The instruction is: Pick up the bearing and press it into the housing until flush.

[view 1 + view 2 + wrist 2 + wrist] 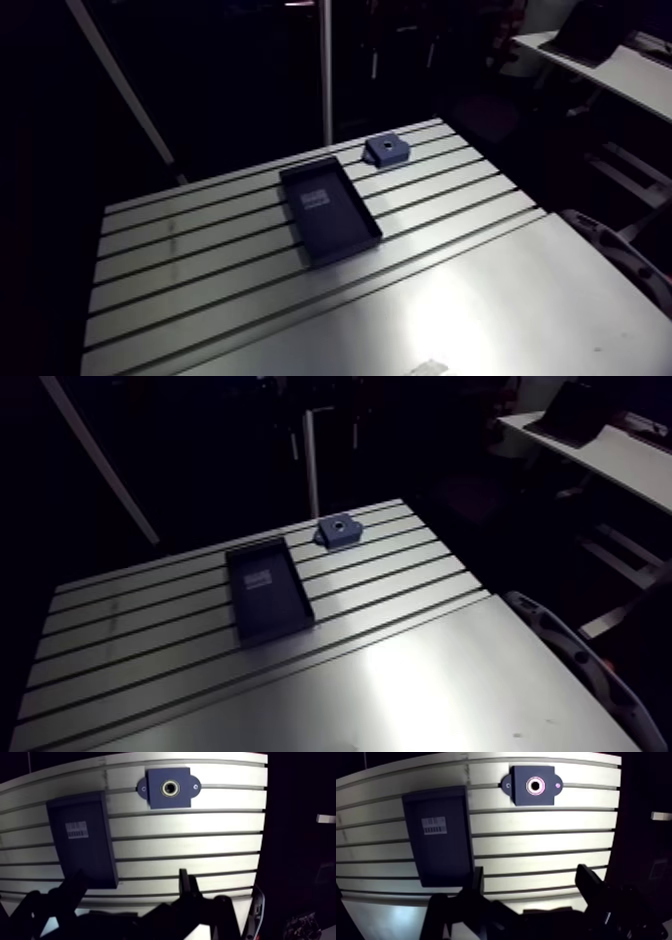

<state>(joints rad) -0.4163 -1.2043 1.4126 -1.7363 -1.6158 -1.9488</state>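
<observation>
Seemingly seated already: bearing as a pale ring in the housing bore, by the table's far edge.
Looks flush or nearly, though hard to confirm; nothing loose in the dark tray just beside; gripper well back, jaws spread and empty, perhaps only a final press left.
</observation>
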